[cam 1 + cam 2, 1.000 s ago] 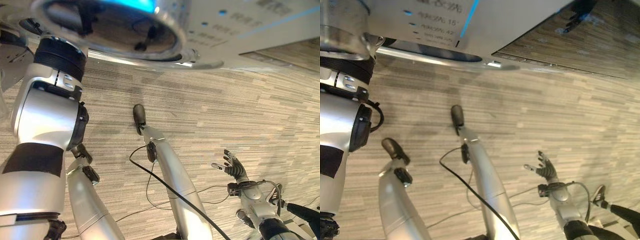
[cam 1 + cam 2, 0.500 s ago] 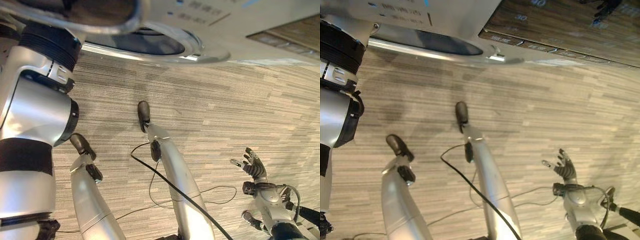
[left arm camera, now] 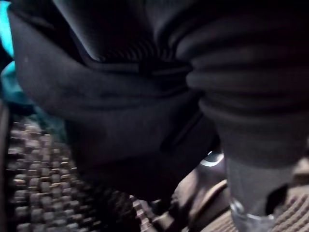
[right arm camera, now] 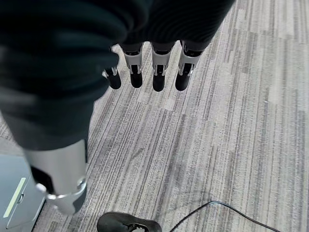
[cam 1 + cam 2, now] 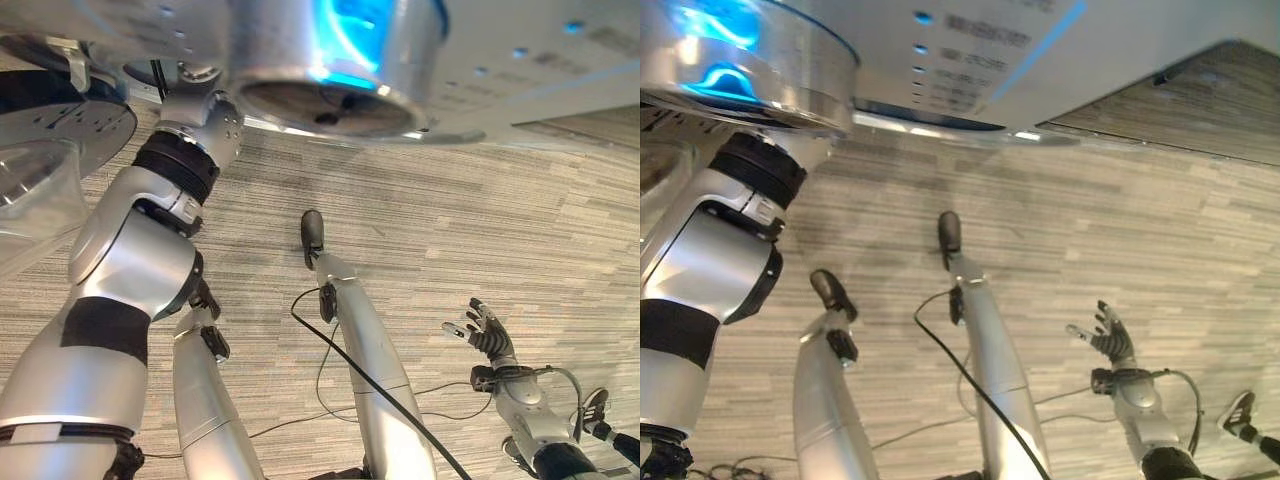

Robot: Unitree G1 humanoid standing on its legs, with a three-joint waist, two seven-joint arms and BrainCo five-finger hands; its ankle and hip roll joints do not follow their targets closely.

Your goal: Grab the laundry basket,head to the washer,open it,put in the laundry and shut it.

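Grey striped carpet (image 4: 203, 145) is lying beneath my right hand (image 5: 488, 335), whose fingers (image 4: 159, 72) are hanging straight and empty, while my left hand is reaching into the washer (image 5: 330, 60), fingers hidden.

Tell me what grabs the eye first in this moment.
The washer across the top of the eye views, with blue light shining on its silver round knob. The left arm reaches up to it; the left wrist view shows dark cloth close up. The right hand hangs open over the striped carpet, holding nothing.
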